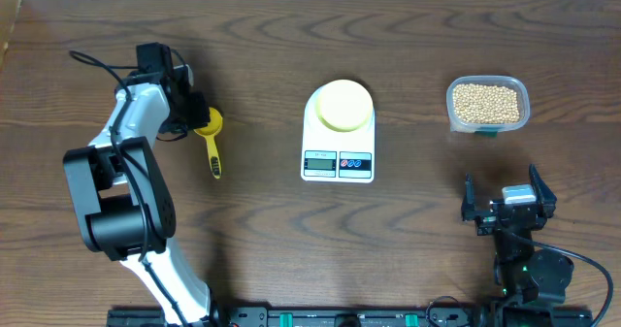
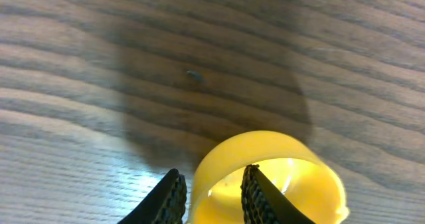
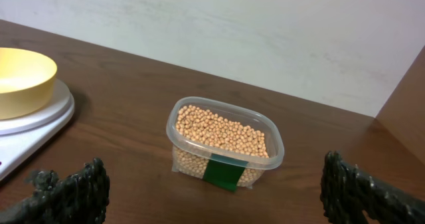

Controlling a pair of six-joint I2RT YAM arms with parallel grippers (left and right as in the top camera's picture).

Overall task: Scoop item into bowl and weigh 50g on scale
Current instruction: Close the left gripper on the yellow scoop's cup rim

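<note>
The beans (image 1: 486, 102) fill a clear plastic container (image 3: 226, 141) at the back right, also seen in the right wrist view. The pale yellow bowl (image 1: 344, 106) stands on the white scale (image 1: 338, 162); both show at the left edge of the right wrist view, bowl (image 3: 20, 78) on scale (image 3: 40, 121). A yellow scoop (image 1: 211, 138) lies on the table at the left. My left gripper (image 2: 212, 191) is down at the scoop's cup (image 2: 292, 177), one finger inside the rim and one outside, narrowly open. My right gripper (image 3: 212, 191) is wide open and empty in front of the container.
The wooden table (image 1: 408, 240) carries nothing else. A pale wall (image 3: 232, 31) stands behind the table's far edge. The left arm (image 1: 116, 181) reaches from the front left over the table's left side.
</note>
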